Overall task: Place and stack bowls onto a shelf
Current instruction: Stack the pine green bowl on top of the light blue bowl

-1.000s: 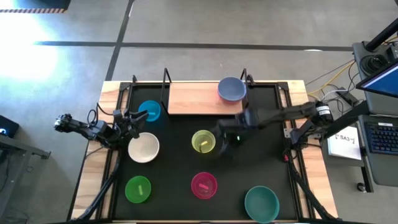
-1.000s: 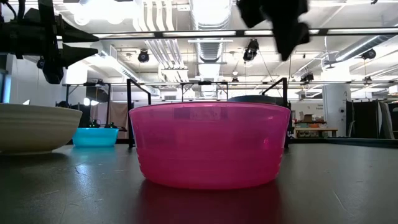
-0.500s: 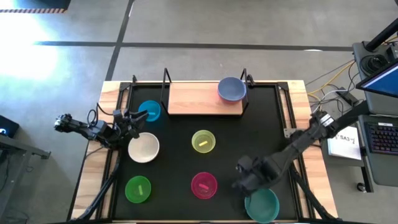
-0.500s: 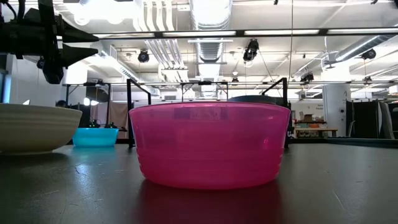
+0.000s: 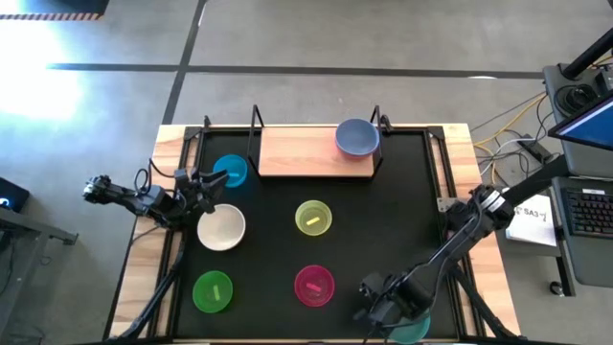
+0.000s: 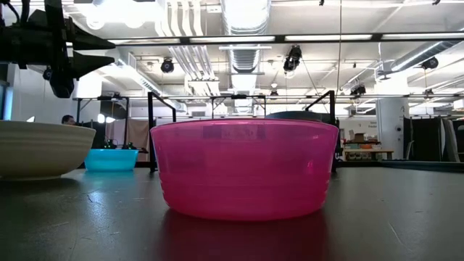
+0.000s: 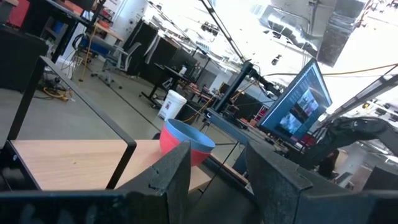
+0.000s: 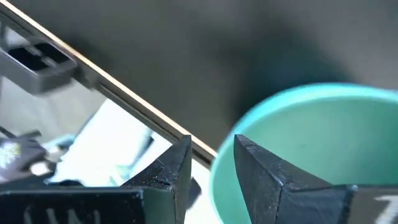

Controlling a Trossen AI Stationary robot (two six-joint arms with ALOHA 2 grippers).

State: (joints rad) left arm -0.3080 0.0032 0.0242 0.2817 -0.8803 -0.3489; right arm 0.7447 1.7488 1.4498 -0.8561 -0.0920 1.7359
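The wooden shelf (image 5: pixel 305 153) stands at the table's far side. On its right end sits a grey-blue bowl (image 5: pixel 356 138), nested in a red one (image 7: pixel 180 147). On the black mat (image 5: pixel 383 211) rest the blue (image 5: pixel 231 171), white (image 5: pixel 221 228), yellow (image 5: pixel 313 218), magenta (image 5: pixel 314 285) and green (image 5: pixel 213 291) bowls. The teal bowl (image 8: pixel 311 149) sits at the near right, mostly hidden under my right arm in the high view. My right gripper (image 8: pixel 211 146) is open, one finger inside the bowl's rim and one outside it. My left gripper (image 5: pixel 204 184) is open and empty between the blue and white bowls.
Black uprights (image 5: pixel 256 125) stand at the shelf's ends. The table's near edge runs close past the teal bowl (image 8: pixel 124 102). A laptop (image 5: pixel 586 125) and cables lie beyond the right edge. Bare mat lies between the yellow bowl and the right edge.
My right gripper has gone from beside the yellow bowl, below the shelf, toward the table's near edge and down to the teal bowl, leaving the low view. The bowls and my left arm have kept still.
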